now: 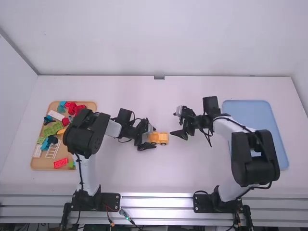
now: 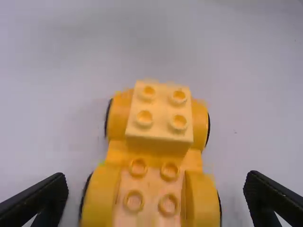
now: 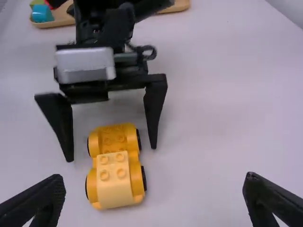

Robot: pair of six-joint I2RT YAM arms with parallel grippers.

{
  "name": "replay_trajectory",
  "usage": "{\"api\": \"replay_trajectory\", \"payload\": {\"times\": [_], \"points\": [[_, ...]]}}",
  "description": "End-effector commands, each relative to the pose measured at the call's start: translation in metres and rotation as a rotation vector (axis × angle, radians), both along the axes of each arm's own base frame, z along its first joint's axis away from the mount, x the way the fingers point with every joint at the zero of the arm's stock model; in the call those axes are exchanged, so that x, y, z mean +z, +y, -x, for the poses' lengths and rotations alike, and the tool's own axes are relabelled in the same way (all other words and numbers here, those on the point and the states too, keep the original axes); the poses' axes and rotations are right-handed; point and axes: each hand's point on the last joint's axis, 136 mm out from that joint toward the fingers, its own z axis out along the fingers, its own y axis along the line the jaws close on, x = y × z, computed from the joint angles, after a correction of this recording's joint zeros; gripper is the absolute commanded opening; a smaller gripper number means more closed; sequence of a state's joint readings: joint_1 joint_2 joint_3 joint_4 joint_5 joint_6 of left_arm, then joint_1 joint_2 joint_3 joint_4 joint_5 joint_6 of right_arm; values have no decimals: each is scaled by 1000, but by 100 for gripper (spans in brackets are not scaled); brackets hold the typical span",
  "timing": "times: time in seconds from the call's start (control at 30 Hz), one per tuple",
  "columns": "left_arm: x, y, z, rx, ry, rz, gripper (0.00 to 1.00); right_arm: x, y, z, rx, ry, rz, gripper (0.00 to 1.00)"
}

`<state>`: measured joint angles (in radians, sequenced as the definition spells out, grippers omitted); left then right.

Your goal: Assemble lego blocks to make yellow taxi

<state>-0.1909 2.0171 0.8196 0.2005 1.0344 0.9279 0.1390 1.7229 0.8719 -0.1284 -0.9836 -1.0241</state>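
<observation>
Yellow block car [image 1: 162, 139], one: on white table [image 1: 159, 178], one end between left gripper's [image 1: 152, 138] parted fingers, untouched, other end beyond their tips. Right gripper [image 1: 174, 124]: fingers apart, car near tips.

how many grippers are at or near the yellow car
2: the left gripper, open astride the low end of the yellow car, and the right gripper, open, off its other end.

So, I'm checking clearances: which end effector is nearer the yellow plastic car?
The black left end effector: its fingers flank the car; the right end effector stands off.
</observation>
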Motion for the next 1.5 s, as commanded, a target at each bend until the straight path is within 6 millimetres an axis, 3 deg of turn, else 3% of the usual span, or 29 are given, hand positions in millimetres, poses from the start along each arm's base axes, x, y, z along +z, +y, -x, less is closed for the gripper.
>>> {"api": "replay_trajectory", "payload": {"times": [0.0, 0.07, 0.2, 0.3, 0.5, 0.63, 0.73, 0.93, 1.13, 1.33, 1.47], "points": [[37, 20, -13, 64, -33, 26, 99, 0, 1, -1, -1, -15, 10, 99], [45, 29, -15, 91, -25, 24, 99, 0, 0, -3, -13, -15, 12, 99], [71, 76, -23, 263, 24, -31, 99, 4, 0, -13, -53, -15, 2, 99], [82, 117, -36, 503, 130, -89, 99, 8, 0, -23, -95, -15, -9, 99], [103, 174, -48, 894, 317, -62, 99, 16, 1, -33, -113, -56, -27, 99], [98, 234, -56, 1300, 427, -100, 99, 20, 2, -37, -112, -88, -34, 99], [91, 266, -50, 1541, 507, -131, 99, 24, 3, -41, -134, -77, -50, 99], [96, 301, -36, 1761, 647, -304, 99, 32, -6, -55, -211, -41, -92, 99], [101, 333, -49, 1869, 746, -383, 99, 34, -14, -58, -244, -10, -109, 99], [77, 369, -52, 1952, 987, -434, 99, 32, -11, -55, -238, 3, -103, 99], [62, 382, -57, 1956, 1060, -451, 99, 33, -9, -55, -232, -4, -106, 99]]}}
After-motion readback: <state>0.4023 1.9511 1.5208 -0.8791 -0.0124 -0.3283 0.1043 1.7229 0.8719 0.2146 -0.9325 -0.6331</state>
